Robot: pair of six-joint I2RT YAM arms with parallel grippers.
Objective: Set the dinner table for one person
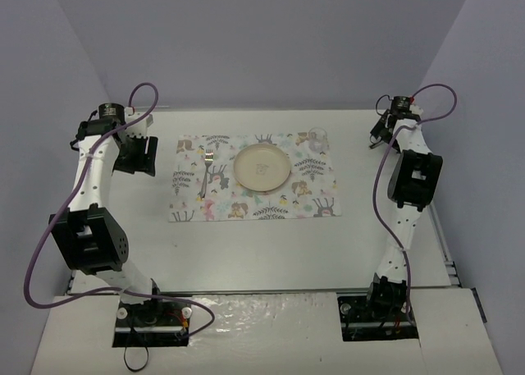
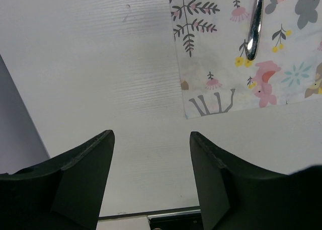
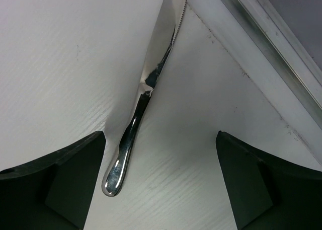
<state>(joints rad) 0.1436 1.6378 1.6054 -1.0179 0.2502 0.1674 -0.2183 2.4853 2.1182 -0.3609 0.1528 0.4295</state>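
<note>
The off-white dinner table (image 1: 262,252) carries a printed cloth (image 1: 312,203) with a cream plate (image 1: 262,166) on its middle and a fork (image 1: 205,171) on its left part. My right gripper (image 3: 160,135) is open over the far right corner of the table, low above a silver knife (image 3: 132,134) that lies flat on the bare tabletop, its handle end close to the left finger (image 3: 70,174). My left gripper (image 2: 151,134) is open and empty above bare table, just left of the cloth's corner (image 2: 226,79). The fork's handle (image 2: 254,28) also shows in the left wrist view.
A clear glass (image 1: 318,134) stands at the cloth's far right corner. A metal edge rail (image 3: 271,44) runs close beside the knife's blade. Grey walls enclose the table on the left, back and right.
</note>
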